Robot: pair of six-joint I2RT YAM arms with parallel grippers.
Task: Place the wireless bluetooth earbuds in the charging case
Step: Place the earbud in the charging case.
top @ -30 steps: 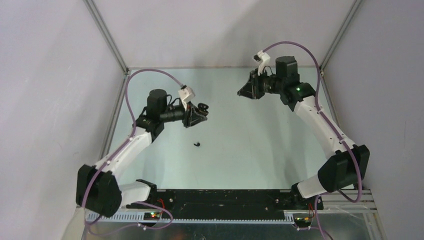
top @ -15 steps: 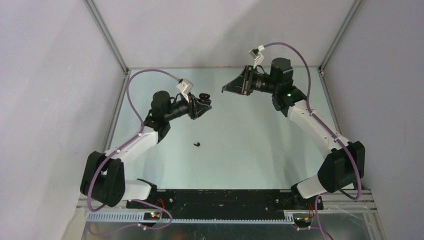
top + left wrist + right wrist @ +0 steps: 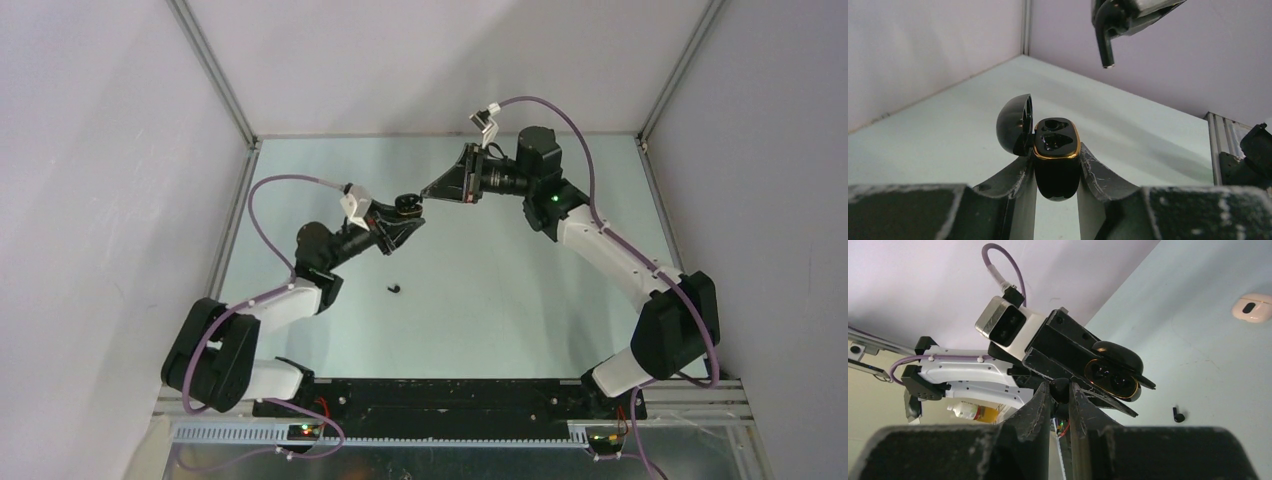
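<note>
My left gripper is shut on a black charging case with a gold rim. It holds the case above the table with the lid open to the left, and both sockets look empty. In the top view the case is just left of my right gripper. My right gripper is shut on a black earbud. The earbud's stem hangs above and to the right of the case. A second black earbud lies on the table. The cream-white buds are out of view.
A cream-white case with a dark oval opening lies on the table, seen only in the right wrist view. The loose black earbud lies below the two grippers. Grey walls and metal frame posts enclose the table.
My right gripper has swung left and up towards the case. My left gripper has shifted slightly right and back with the case. The two tips are now close together. The loose earbud has not moved.
</note>
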